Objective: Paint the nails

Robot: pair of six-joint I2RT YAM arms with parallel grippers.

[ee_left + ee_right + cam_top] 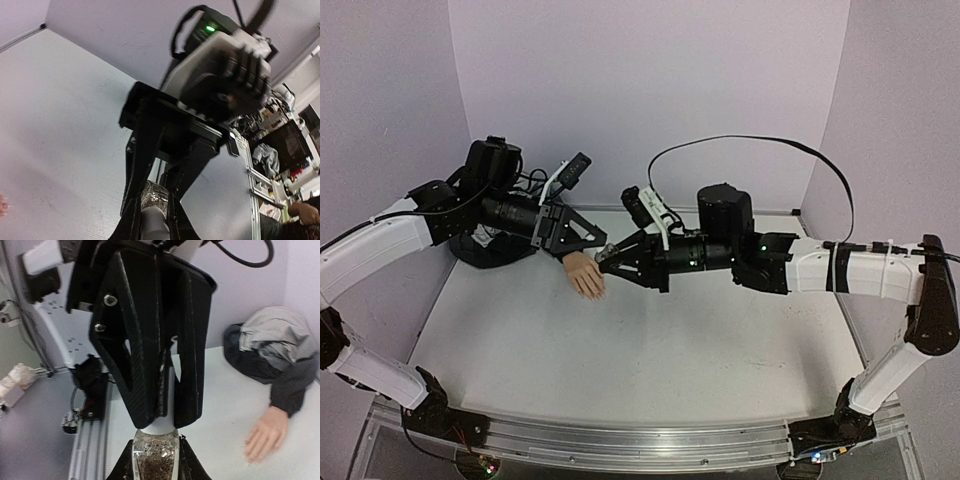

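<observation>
The nails [251,454] tip the mannequin hand [586,274], flat on the table [620,370]. Just beside it, the right gripper [156,461] clamps the glitter bottle [156,454], the left gripper [152,217] its white cap [161,426]. Opening seems underway; next, the brush must be drawn out toward a fingertip.

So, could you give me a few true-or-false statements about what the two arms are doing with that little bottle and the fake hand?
1. The right tool grips the glitter-filled bottle. True.
2. The left tool is open and empty. False: it is shut on the bottle's white cap.
3. The mannequin hand lies on the table, coming out of a dark sleeve. True.
4. The bottle stands on the table beside the hand. False: the two tools hold it up off the table.
</observation>
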